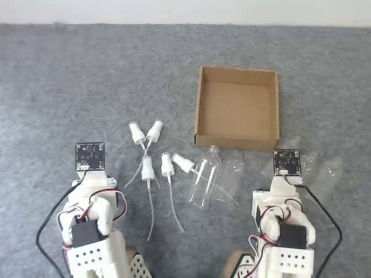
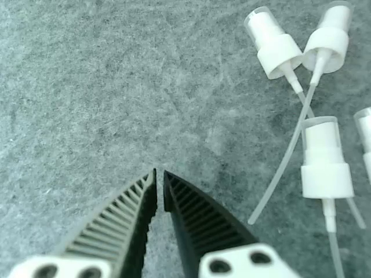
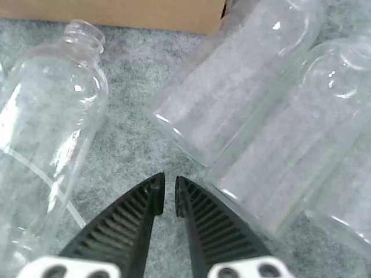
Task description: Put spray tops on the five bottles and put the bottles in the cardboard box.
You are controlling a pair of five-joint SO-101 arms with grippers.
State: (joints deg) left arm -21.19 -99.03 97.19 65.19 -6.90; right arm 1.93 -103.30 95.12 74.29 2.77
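Covering the table [image 1: 69,75] is a grey felt, fuzzy and matted flat. Toward the far edge, right of the middle, sits the box [image 1: 236,141]. It is shallow, square, plain brown cardboard with low walls and crisp corners, and it is open on top.

Five tops [image 1: 147,168] lie scattered near the table's middle, left of the box. Each is a white plastic collar under a clear cap, trailing a long, thin, see-through tube [image 1: 152,214]. The two tops farthest from the arms cross their tubes.

Five bottles [image 1: 204,176] of clear plastic, round-shouldered with open threaded necks, lie on their sides. Two lie side by side just nearer than the box's front wall, necks toward it. Three more lie by the box's near right corner, partly behind the right arm's camera.

The left claw [image 2: 160,174] has ribbed jaws, one grey and one black. They are pressed almost tip to tip, pinching nothing, over felt just beside the tops. The right claw [image 3: 169,180] is likewise nearly pressed together, a thin slit between its jaws and nothing in them. It is over felt between one bottle and a touching pair.

Both arms stand at the near edge. A broad stretch of felt lies between the tops and the left edge, another between the box and the far edge.
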